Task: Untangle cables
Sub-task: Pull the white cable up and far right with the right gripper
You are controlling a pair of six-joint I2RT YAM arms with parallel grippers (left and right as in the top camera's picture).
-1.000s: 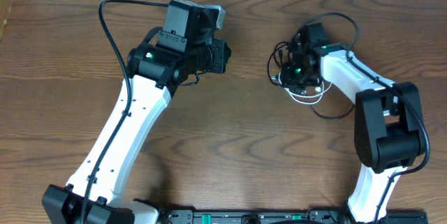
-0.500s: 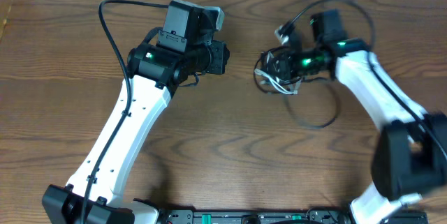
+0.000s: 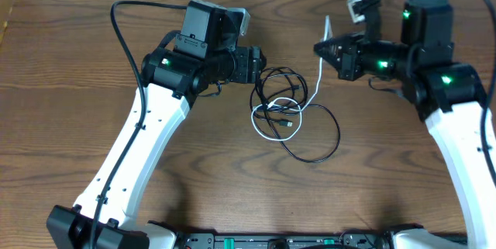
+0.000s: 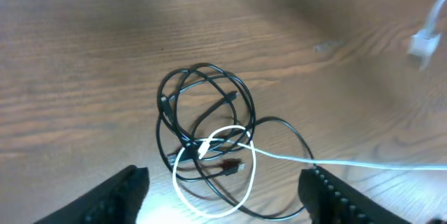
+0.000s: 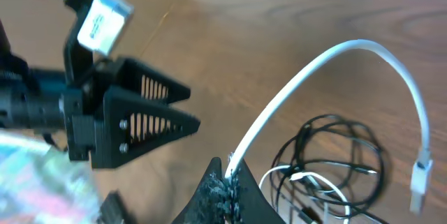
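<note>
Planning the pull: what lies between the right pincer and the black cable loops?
Only the white cable that the right pincer holds, over bare table, shown overhead.

Left wrist view: fingers (image 4: 122, 197) of the left gripper (image 4: 223, 182) cropped by the bottom edge, tips only; white cable (image 4: 349, 161) exits at the right edge, and a white plug (image 4: 422, 42) at top right is blurred. Right wrist view: right gripper (image 5: 228, 185) and the lower part of the black cables (image 5: 335, 147) cut off at the bottom edge. Overhead: number of black cords in the tangle too small to tell.
</note>
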